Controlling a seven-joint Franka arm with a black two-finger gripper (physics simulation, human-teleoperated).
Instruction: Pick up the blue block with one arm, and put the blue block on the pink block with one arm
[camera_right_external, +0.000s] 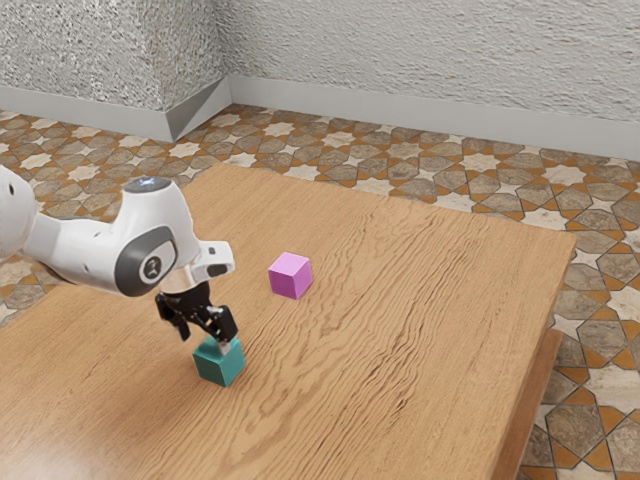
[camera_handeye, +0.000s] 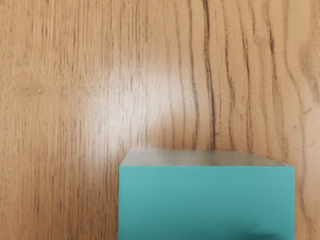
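Note:
A teal-blue block rests on the wooden table near its front, at the exterior view's left. My black gripper hangs a little to the exterior view's left of it, fingers apart and open, their tips about level with the block's top face. In the wrist view the blue block looms large at the bottom, right of centre. The pink block sits flat on the table, a short way behind the blue one and toward the exterior view's right.
The table's right edge drops to a patterned tile floor. Grey textured walls stand far behind. Bare wood surrounds both blocks.

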